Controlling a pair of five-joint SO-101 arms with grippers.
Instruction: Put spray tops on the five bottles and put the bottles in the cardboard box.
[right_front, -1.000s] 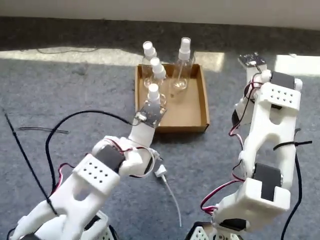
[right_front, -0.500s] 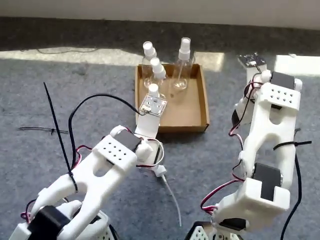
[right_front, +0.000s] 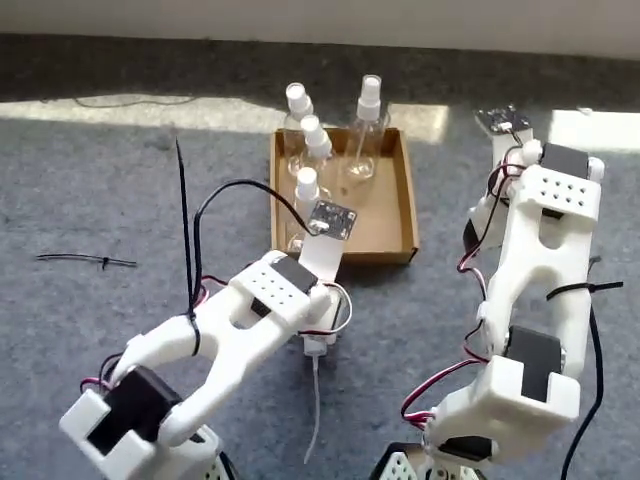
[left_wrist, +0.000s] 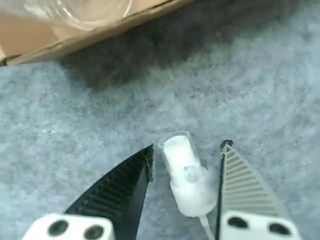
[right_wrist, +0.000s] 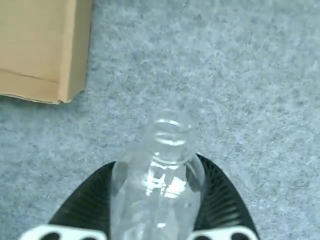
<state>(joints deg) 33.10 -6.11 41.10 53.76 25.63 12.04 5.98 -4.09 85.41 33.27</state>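
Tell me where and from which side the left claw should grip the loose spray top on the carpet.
Grip the spray top across its stout white body, straight down from above. It lies on its side on the carpet, the open left claw straddling it. Avoid the dip tube: thin, likely to bend.

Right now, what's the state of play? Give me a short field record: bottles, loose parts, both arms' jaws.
capped bottles: four, upright in the cardboard box
uncapped bottle: one, neck open, no spray top
loose spray top: lying on the grey carpet in front of the box, dip tube attached
left jaws: open, one on each side of the spray top
right jaws: shut on the uncapped bottle, near a box corner
left to do: cap the fifth bottle and box it
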